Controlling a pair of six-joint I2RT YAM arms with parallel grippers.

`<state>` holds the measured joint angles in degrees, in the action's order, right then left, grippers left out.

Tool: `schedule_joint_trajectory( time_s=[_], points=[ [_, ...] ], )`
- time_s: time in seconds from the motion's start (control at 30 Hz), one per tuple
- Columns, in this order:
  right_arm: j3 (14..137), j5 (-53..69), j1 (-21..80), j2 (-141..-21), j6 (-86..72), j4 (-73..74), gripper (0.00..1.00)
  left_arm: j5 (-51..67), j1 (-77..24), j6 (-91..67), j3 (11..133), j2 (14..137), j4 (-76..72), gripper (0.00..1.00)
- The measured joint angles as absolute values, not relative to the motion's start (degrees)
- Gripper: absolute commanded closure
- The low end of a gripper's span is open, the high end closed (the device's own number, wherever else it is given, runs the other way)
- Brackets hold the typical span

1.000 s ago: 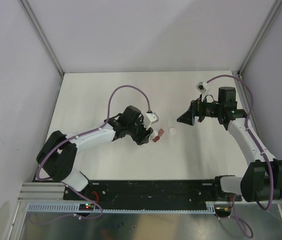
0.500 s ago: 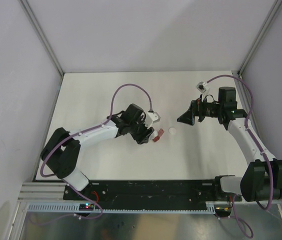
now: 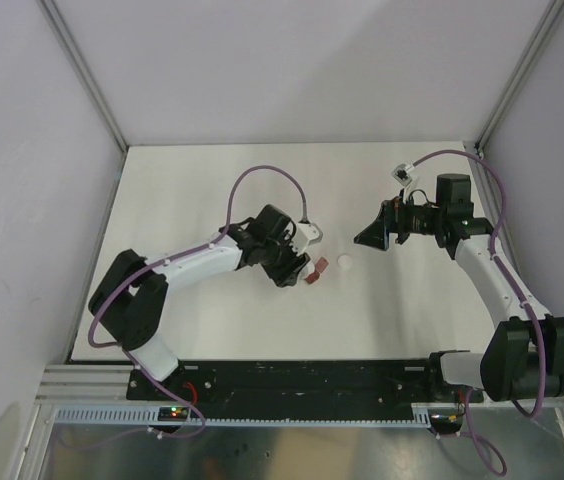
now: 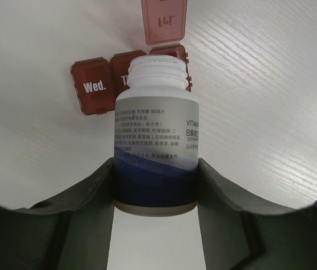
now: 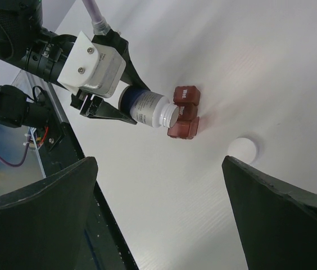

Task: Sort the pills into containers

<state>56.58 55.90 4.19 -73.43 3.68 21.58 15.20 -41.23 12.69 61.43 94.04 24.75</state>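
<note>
Dark red pill box (image 4: 94, 87) sits on the white surface (image 4: 259, 84), end lid up, as my left claw (image 4: 155, 169) clenches the uncapped bottle (image 4: 155, 118) tipped toward it. Best poured slowly, mouth over the open compartment. My right claw (image 5: 159, 169) hangs released.

This is a robotics lab test cell, shown by the white tabletop (image 3: 192, 190) beneath the left end effector (image 3: 297, 268), pale panel walls (image 3: 302, 70) in aluminium framing (image 3: 84, 75) beyond and beside it, and a black mounting rail (image 3: 312, 375) behind it.
</note>
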Motion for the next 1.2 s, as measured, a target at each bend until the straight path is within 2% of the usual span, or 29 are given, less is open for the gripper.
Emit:
schedule_joint_trajectory(
  time_s=[1.2],
  points=[
    [56.6,55.9,4.1,-73.8,3.7,21.6,0.00,14.9,-42.9,14.2,67.0,97.6,31.3,1.00]
  ],
)
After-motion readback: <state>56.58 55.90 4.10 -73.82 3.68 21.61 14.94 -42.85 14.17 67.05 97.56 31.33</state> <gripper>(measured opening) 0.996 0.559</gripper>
